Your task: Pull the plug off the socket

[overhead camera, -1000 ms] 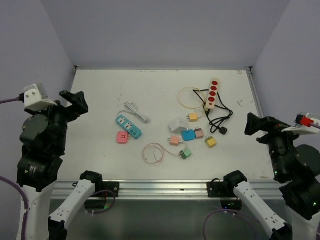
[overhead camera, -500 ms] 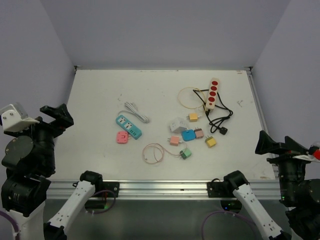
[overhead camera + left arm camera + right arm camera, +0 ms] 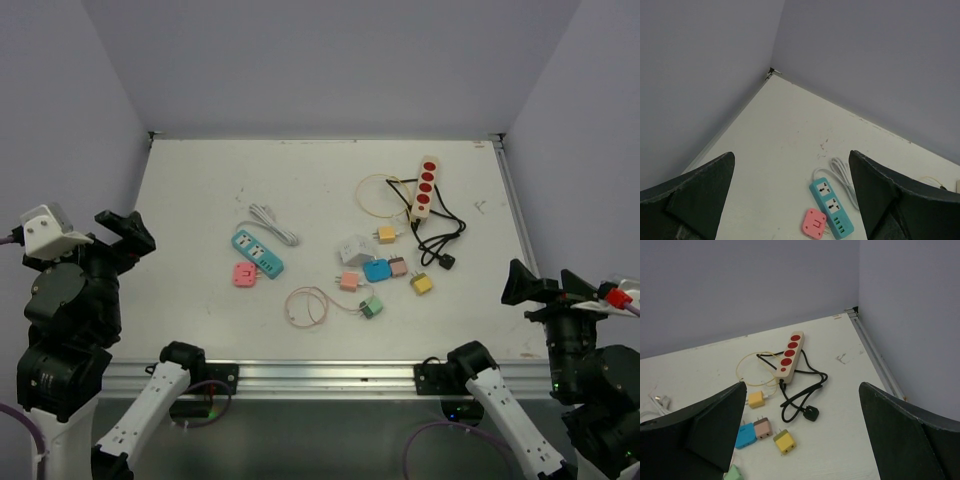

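Plug: pink plug [image 3: 244,274], left of centre on the worktop [image 3: 200,180], lying against the near left side of the teal power strip [image 3: 258,252]. We take these as the pair meant, but the plug is not seated.
Other stock: cream power strip [image 3: 425,186] at far right with its black cord [image 3: 440,235]. Loose adapters [image 3: 378,270] lie mid-worktop, and we see none of them in a socket.
Left tool [image 3: 125,230]: fingers wide apart, empty, off the left edge, well apart from the plug.
Right tool [image 3: 535,285]: fingers wide apart, empty, off the near right edge.
Change: a second ago both arms stood higher and further in, then they dropped back. In the last half second the left tool has come up and inward a little, and the right has barely shifted. Nothing on the worktop has moved.
Meaning: we judge the task not begun, with the left arm better placed.
Left wrist view: frames the plug and teal strip between its fingers, but omits the right half.
Right wrist view: shows the cream strip, cord and adapters, but never the plug.
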